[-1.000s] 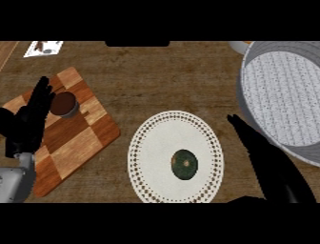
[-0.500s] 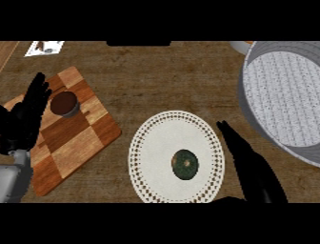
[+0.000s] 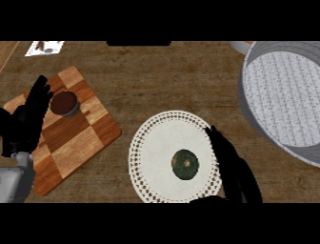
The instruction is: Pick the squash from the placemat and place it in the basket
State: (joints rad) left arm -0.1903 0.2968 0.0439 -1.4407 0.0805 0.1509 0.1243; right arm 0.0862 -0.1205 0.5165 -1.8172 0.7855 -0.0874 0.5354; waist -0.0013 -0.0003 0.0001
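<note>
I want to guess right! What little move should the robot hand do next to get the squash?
Probably slide the right robot hand left and curl round the squash: its fingers are straight, just beside the squash on the placemat, not holding it.

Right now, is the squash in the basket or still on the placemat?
On the placemat. The dark green squash lies near its middle, the open right hand just beside it; the basket holds nothing.

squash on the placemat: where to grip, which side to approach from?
Judging by its round top-down outline, grip the squash across its widest part, coming from its right, where the open right hand already stands beside it on the placemat. Nothing crowds it.
</note>
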